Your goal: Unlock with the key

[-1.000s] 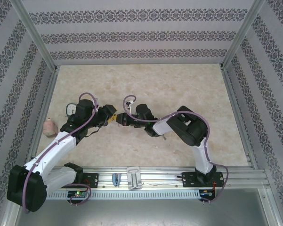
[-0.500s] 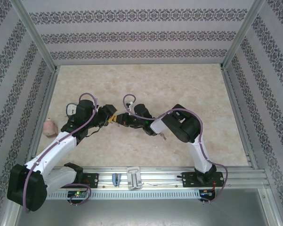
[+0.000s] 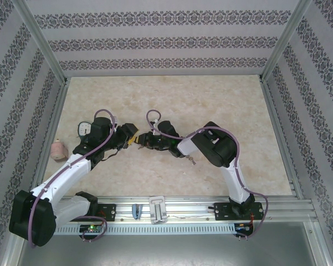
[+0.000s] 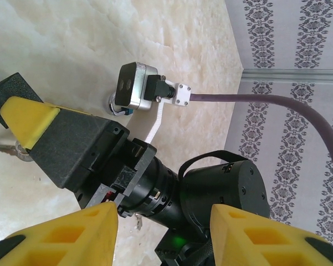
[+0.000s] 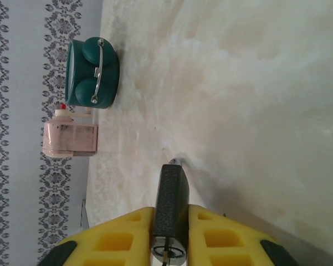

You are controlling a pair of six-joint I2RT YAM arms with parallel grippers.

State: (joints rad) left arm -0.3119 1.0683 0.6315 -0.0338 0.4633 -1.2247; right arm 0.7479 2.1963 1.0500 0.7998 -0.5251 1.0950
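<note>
1. The right hand (image 5: 172, 210) is closed on the padlock (image 5: 172, 194), with a yellow finger (image 5: 221, 233) flat against each side of the dark body.
2. The padlock is held at a steep tilt. Its shackle tip meets the table (image 5: 255, 83), and its keyhole end faces the right wrist camera.
3. A small brass-coloured bit shows in the keyhole end. Whether that is the key cannot be told.
4. The left hand (image 4: 160, 208) has its fingers (image 4: 72, 233) well apart and grips nothing. The right arm's black wrist (image 4: 210, 188) lies beyond the gap.
5. From above, the left hand (image 3: 130, 136) and the right hand (image 3: 142, 142) meet tip to tip, just left of the table's middle.
6. The far half of the table (image 3: 172, 94) is open room, and so is the stretch towards the right wall.
7. The green clock (image 5: 92, 72) sits by the left edge, close to the wall. From above it lies just beside the left arm's wrist.
8. The pink item (image 5: 69, 138) stands near the clock, hard against the left wall and apart from the padlock. From above it (image 3: 56, 149) is at the table's left border.
9. A metal rail (image 3: 183, 208) runs along the near edge and carries both arm bases.
</note>
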